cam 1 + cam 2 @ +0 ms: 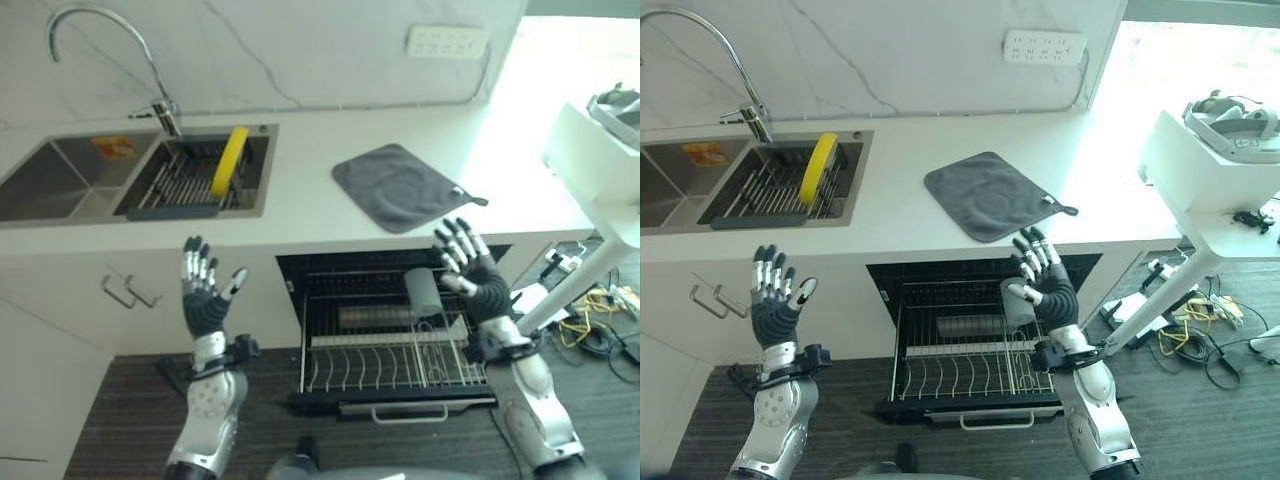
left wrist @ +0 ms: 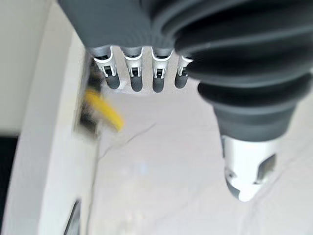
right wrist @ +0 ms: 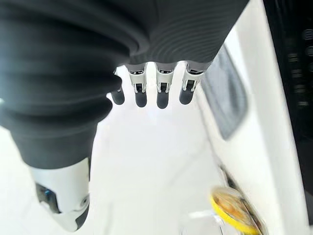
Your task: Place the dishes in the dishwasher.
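Both hands hang empty with fingers spread: right hand over the pulled-out dishwasher rack, left hand beside it. Up across the surface, a yellow plate stands on edge in the sink rack, nearer the left hand.

Two head-mounted eyes look steeply down from above at the pulled-out black dishwasher rack of white wire tines, the right eye set slightly aside; both take in the grey square cloth mat and the upright yellow round plate beyond that rack. Each wrist camera looks from very close along its own fingers toward the counter beyond the rack, sharing that yellow plate.
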`<state>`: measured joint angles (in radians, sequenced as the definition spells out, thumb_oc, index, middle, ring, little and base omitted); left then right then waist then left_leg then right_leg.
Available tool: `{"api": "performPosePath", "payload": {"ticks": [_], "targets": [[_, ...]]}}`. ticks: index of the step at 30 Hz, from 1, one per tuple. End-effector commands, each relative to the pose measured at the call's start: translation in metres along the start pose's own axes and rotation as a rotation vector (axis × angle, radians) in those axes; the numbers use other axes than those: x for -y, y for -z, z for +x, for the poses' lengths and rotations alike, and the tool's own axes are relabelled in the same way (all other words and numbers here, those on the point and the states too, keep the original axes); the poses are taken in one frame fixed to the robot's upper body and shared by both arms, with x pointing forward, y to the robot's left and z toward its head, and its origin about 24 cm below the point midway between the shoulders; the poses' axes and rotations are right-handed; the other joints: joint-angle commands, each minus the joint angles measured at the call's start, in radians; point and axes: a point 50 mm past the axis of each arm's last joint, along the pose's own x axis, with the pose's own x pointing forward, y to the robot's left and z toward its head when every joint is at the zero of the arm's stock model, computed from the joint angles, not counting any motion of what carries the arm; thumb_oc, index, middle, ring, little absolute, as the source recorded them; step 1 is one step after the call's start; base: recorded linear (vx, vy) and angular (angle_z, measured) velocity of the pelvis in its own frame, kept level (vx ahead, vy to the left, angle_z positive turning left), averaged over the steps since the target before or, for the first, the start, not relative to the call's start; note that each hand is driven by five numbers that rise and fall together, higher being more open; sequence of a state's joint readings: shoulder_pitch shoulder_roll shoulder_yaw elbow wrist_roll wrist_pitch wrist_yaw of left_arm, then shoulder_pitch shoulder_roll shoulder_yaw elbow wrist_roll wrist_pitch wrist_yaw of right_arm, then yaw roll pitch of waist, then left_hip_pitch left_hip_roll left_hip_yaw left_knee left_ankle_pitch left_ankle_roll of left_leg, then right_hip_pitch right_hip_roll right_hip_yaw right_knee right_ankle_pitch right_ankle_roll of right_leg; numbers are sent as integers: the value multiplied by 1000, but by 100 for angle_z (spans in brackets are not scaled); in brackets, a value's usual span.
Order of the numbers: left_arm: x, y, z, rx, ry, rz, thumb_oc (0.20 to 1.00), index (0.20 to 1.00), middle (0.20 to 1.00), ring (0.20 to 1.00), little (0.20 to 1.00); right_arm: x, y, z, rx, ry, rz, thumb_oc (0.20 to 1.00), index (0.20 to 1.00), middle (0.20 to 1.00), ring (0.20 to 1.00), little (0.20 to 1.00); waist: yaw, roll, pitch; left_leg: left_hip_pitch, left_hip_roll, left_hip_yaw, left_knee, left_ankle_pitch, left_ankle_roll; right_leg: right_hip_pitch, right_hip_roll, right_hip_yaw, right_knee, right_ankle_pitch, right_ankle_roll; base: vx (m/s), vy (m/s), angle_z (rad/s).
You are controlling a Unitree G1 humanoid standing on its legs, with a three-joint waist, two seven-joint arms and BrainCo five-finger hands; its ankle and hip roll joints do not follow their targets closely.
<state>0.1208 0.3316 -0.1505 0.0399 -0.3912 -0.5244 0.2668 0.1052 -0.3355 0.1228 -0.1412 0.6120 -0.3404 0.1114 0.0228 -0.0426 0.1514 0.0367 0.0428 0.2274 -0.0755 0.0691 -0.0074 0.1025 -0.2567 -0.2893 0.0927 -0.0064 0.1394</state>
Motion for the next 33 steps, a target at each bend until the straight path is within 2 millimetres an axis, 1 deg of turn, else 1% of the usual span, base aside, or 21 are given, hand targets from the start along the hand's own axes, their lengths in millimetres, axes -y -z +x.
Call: {"api": "performPosePath", "payload": {"ticks": [1, 2, 3, 5, 7, 8, 9, 11, 12, 15, 17, 19, 20, 21, 22, 24, 26, 28, 29, 31, 33], "targets": [[6, -16, 11, 46, 176, -87, 1000, 1000, 1000, 1000, 1000, 1, -27, 8, 164, -22, 15, 1000, 1000, 1000, 1000, 1000, -20, 42, 24, 79, -41, -152, 25, -161, 67, -107, 114, 126, 222, -16, 43, -163, 97, 28], [9, -15, 10, 42, 219, -82, 1000, 1000, 1000, 1000, 1000, -1, -26, 11, 165, -30, 21, 1000, 1000, 1000, 1000, 1000, -13, 55, 28, 75, -51, -145, 31, -163, 76, -140, 153, 107, 332, -41, 30, -157, 83, 23], [10, -16, 9, 52, 224, -71, 1000, 1000, 1000, 1000, 1000, -3, -25, 13, 162, -38, 30, 1000, 1000, 1000, 1000, 1000, -5, 63, 32, 74, -54, -141, 33, -162, 81, -150, 165, 86, 380, -51, 24, -129, 40, 4], [9, -17, 8, 56, 219, -63, 1000, 1000, 1000, 1000, 1000, -4, -23, 15, 156, -53, 38, 1000, 1000, 1000, 1000, 1000, 11, 61, 37, 67, -64, -129, 51, -165, 77, -131, 167, 49, 330, -77, 6, -39, -46, -37], [5, -18, 8, 48, 191, -59, 1000, 1000, 1000, 1000, 1000, -4, -20, 18, 136, -79, 29, 1000, 1000, 1000, 1000, 1000, 30, 60, 44, 50, -65, -120, 84, -164, 55, -72, 172, 7, 227, -112, -27, -10, -133, -29], [2, -17, 8, 29, 176, -82, 1000, 1000, 1000, 1000, 1000, -4, -20, 20, 123, -83, 19, 1000, 1000, 1000, 1000, 1000, 37, 56, 46, 31, -75, -129, 110, -164, 47, -47, 193, 19, 154, -125, -44, -75, -220, -27], [-1, -18, 4, 31, 180, -120, 1000, 1000, 1000, 1000, 1000, -5, -21, 24, 133, -78, -9, 1000, 1000, 1000, 1000, 1000, 56, 60, 58, -15, -85, -149, 163, -155, 30, -16, 205, 21, 66, -140, -73, -77, -179, -12], [-1, -17, 2, 26, 199, -128, 1000, 1000, 1000, 1000, 1000, -4, -22, 24, 144, -64, -18, 1000, 1000, 1000, 1000, 1000, 60, 62, 60, -22, -89, -150, 167, -152, 27, -7, 207, 20, 37, -135, -76, -69, -63, 10], [-1, -16, 0, 21, 212, -131, 1000, 1000, 1000, 1000, 1000, -3, -23, 24, 150, -50, -15, 1000, 1000, 1000, 1000, 1000, 59, 63, 58, -19, -87, -139, 159, -150, 24, -3, 207, 12, 19, -129, -75, -83, -9, 4], [2, -15, 1, 32, 234, -151, 1000, 1000, 1000, 1000, 1000, 0, -23, 22, 165, -24, -24, 1000, 1000, 1000, 1000, 1000, 40, 59, 45, -7, -48, -76, 152, -149, 6, 2, 190, -15, -12, -117, -73, -99, 45, 23], [4, -17, 4, 41, 240, -141, 1000, 1000, 1000, 1000, 1000, 1, -23, 22, 165, -30, -40, 1000, 1000, 1000, 1000, 1000, 30, 54, 39, 1, -16, -76, 152, -146, -13, 1, 179, -9, -16, -114, -72, -55, 144, 18], [5, -16, 6, 27, 249, -139, 1000, 1000, 1000, 1000, 1000, 3, -23, 22, 169, -30, -44, 1000, 1000, 1000, 1000, 1000, 30, 54, 35, -1, 18, -99, 148, -132, -30, -1, 168, 6, -4, -118, -73, -18, 203, -4], [6, -15, 7, 8, 266, -134, 1000, 1000, 1000, 1000, 1000, 4, -24, 22, 174, -25, -46, 1000, 1000, 1000, 1000, 1000, 30, 54, 35, -8, 43, -115, 149, -120, -40, -2, 159, 15, 9, -125, -73, -6, 308, -16], [7, -12, 8, -17, 290, -132, 1000, 1000, 1000, 1000, 1000, 6, -25, 22, 179, -19, -56, 1000, 1000, 1000, 1000, 1000, 28, 59, 38, -18, 89, -124, 142, -92, -58, -3, 144, 22, 32, -139, -73, 0, 542, -29], [10, -10, 10, -20, 327, -137, 1000, 1000, 1000, 1000, 1000, 8, -30, 23, 192, -9, -76, 1000, 1000, 1000, 1000, 1000, 16, 75, 44, -30, 154, -126, 128, -39, -81, -6, 124, 31, 69, -162, -73, 5, 558, -23], [11, -9, 10, -16, 352, -138, 1000, 1000, 1000, 1000, 1000, 10, -32, 23, 201, 2, -89, 1000, 1000, 1000, 1000, 1000, 10, 85, 46, -29, 184, -127, 114, -19, -91, -11, 109, 33, 91, -175, -70, 9, 455, -16], [14, -6, 10, -27, 379, -147, 1000, 1000, 1000, 1000, 1000, 13, -36, 23, 207, 21, -109, 1000, 1000, 1000, 1000, 1000, 1, 101, 50, -19, 219, -142, 83, -5, -102, -24, 74, 43, 133, -192, -59, 15, 539, -9], [15, -5, 10, -35, 396, -158, 1000, 1000, 1000, 1000, 1000, 15, -39, 25, 216, 49, -122, 1000, 1000, 1000, 1000, 1000, -4, 111, 54, -11, 221, -170, 76, -21, -107, -36, 41, 63, 162, -199, -44, 25, 678, -7], [16, 0, 10, -65, 417, -161, 1000, 1000, 1000, 1000, 1000, 19, -39, 25, 214, 89, -123, 1000, 1000, 1000, 1000, 1000, -14, 117, 54, 10, 199, -167, 70, -43, -106, -43, 6, 69, 168, -189, -18, 53, 810, -3], [23, 4, 10, -92, 511, -111, 1000, 1000, 1000, 1000, 1000, 27, -39, 20, 219, 161, -88, 1000, 1000, 1000, 1000, 1000, -32, 106, 52, 17, 149, -148, 81, -70, -89, -38, -48, 84, 115, -108, 33, 41, 610, 13], [27, 3, 11, -84, 554, -78, 1000, 1000, 1000, 1000, 1000, 29, -39, 16, 233, 180, -76, 1000, 1000, 1000, 1000, 1000, -37, 95, 52, 21, 110, -144, 78, -95, -63, -47, -76, 93, 72, -53, 51, -41, 372, 20]]}}
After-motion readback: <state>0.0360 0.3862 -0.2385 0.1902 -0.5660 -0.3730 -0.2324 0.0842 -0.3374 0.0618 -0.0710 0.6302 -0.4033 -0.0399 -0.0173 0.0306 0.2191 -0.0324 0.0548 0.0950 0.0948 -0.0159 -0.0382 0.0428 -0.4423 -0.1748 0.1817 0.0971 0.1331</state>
